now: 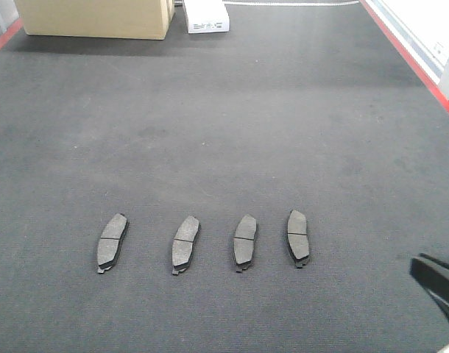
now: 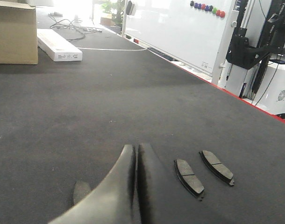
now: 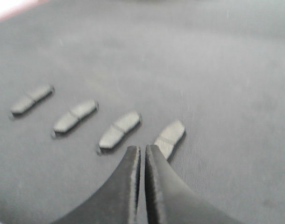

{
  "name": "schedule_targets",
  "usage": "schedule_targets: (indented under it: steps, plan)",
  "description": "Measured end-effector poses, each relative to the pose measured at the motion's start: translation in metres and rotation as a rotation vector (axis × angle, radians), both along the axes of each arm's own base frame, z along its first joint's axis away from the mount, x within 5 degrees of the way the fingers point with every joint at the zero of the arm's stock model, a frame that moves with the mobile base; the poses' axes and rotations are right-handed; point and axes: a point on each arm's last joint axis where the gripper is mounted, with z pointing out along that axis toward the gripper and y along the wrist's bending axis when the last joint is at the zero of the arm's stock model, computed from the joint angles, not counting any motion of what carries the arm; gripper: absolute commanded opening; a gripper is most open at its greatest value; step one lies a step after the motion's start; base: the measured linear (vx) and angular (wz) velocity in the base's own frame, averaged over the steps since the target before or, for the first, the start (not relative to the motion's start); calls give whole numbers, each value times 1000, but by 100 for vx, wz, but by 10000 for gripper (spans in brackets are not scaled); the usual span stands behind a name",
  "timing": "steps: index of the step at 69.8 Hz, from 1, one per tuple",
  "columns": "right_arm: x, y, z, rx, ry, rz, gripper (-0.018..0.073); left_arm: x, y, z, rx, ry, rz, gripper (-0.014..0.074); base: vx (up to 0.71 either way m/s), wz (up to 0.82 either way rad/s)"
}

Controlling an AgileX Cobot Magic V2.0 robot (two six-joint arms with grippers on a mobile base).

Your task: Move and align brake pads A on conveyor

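Observation:
Several brake pads A lie in a row, long sides roughly parallel, on the dark grey conveyor [image 1: 232, 125]. From left to right there is one pad [image 1: 112, 242], a second pad [image 1: 185, 243], a third pad [image 1: 245, 241] and the rightmost pad [image 1: 298, 237]. My right gripper [image 3: 142, 149] is shut and empty, held high above the belt, well to the right of the rightmost pad [image 3: 170, 136]. In the front view the right gripper [image 1: 425, 271] pokes in at the lower right. My left gripper [image 2: 135, 149] is shut and empty above the belt. Two pads [image 2: 189, 176] [image 2: 217, 166] lie to its right, and another pad [image 2: 81, 190] is partly hidden to its left.
A cardboard box [image 1: 96, 18] and a flat white box [image 1: 207, 16] sit at the belt's far end. A red edge strip [image 1: 416, 66] runs along the right side. A whiteboard [image 2: 180, 32] and dark equipment [image 2: 254, 42] stand beyond it.

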Motion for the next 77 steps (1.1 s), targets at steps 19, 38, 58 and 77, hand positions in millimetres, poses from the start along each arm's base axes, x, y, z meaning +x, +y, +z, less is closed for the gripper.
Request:
schedule_targets:
  steps: [19, 38, 58, 77]
  plan:
    - [-5, -3, 1, 4, -8, -1, 6, 0, 0, 0, 0, 0, 0, -6, 0, 0]
    - [-5, -3, 1, 4, -8, -1, 6, 0, 0, 0, 0, 0, 0, -6, 0, 0]
    - [-5, -3, 1, 4, -7, -1, 6, 0, 0, 0, 0, 0, 0, -6, 0, 0]
    - [-5, -3, 1, 4, -7, -1, 6, -2, -4, -1, 29, -1, -48, -6, 0, 0]
